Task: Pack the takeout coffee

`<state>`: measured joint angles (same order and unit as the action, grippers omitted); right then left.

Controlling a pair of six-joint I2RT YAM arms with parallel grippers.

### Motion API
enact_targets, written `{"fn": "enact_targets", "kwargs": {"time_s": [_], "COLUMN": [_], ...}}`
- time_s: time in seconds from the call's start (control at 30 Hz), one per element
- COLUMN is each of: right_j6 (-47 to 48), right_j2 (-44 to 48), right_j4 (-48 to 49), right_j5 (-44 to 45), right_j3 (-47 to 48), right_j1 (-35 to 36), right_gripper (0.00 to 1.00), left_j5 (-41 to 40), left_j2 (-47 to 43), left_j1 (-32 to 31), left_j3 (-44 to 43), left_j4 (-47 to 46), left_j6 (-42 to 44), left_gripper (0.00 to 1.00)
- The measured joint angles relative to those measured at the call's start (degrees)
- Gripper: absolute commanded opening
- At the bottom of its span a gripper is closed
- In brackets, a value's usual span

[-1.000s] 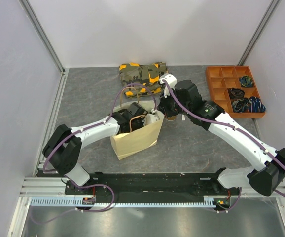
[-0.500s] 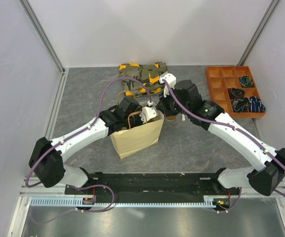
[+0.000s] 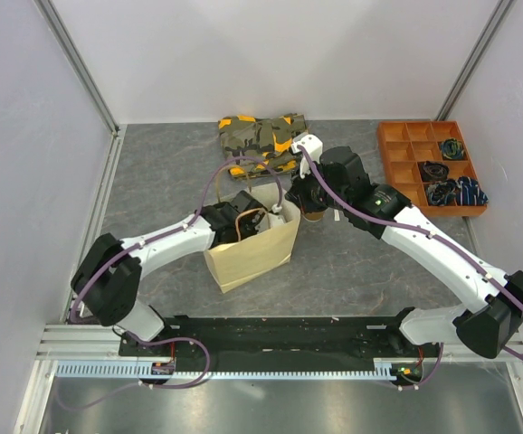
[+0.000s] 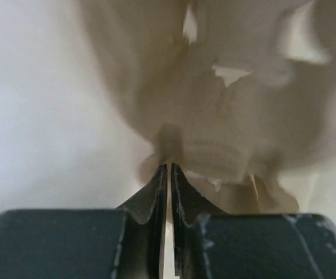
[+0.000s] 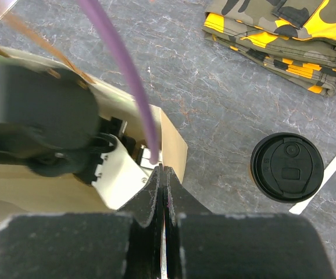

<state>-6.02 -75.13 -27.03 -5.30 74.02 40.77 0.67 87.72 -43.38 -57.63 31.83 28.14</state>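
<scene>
The takeout coffee (image 5: pixel 286 167) stands on the table just right of the tan paper bag (image 3: pixel 248 253), its black lid on; in the top view (image 3: pixel 315 215) the right arm hides most of it. My right gripper (image 5: pixel 164 168) is shut, its tips pinched on the bag's right rim (image 5: pixel 174 145), left of the cup. My left gripper (image 4: pixel 169 167) is inside the bag with its jaws shut and nothing seen between them; only blurred tan paper shows ahead. In the top view the left wrist (image 3: pixel 243 217) sits in the bag's mouth.
A folded camouflage cloth (image 3: pixel 261 140) lies behind the bag. An orange compartment tray (image 3: pixel 429 167) with small dark items stands at the back right. A purple cable (image 5: pixel 124 75) of the left arm crosses over the bag. White walls enclose the table.
My left gripper has closed its jaws inside the bag. The right gripper and the cup have stayed put.
</scene>
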Motion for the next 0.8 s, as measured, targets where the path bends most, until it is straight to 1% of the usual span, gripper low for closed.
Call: {"fn": "enact_targets", "kwargs": {"time_s": [0.23,0.33,0.37,0.4,0.47,0.5,0.6,0.77,0.8], "right_j6": [0.04,0.04,0.04,0.07,0.09,0.11,0.24,0.26,0.24], "right_j2": [0.0,0.02,0.02,0.02,0.04,0.07,0.09,0.15,0.15], "right_j4": [-0.26,-0.42,-0.42,-0.39,-0.35,-0.28,0.17,0.96,0.98], "right_j5": [0.28,0.46,0.48,0.5,0.55,0.55,0.55,0.5,0.44], "right_j3": [0.0,0.0,0.0,0.0,-0.02,-0.02,-0.13,-0.52,-0.52], "right_j1": [0.0,0.0,0.0,0.0,0.0,0.0,0.0,0.0,0.0], "right_gripper": [0.0,0.0,0.0,0.0,0.0,0.0,0.0,0.0,0.0], "left_j5": [-3.15,-3.61,-3.61,-3.63,-3.61,-3.58,-3.39,-2.45,-2.01], "left_j2": [6.69,7.28,7.28,7.28,7.26,7.21,6.36,-0.33,-1.66], "left_j1": [-0.15,-0.17,-0.17,-0.17,-0.15,-0.15,-0.35,-0.74,-0.85], "left_j3": [2.99,2.82,2.78,2.67,2.08,1.77,-0.42,-4.0,-4.79], "left_j4": [0.33,0.37,0.37,0.55,1.29,1.53,3.21,3.85,3.78], "left_j6": [1.29,1.57,1.6,1.62,1.64,1.64,1.55,1.46,1.44], "left_gripper": [0.11,0.13,0.14,0.18,0.2,0.26,0.36,0.46,0.5]}}
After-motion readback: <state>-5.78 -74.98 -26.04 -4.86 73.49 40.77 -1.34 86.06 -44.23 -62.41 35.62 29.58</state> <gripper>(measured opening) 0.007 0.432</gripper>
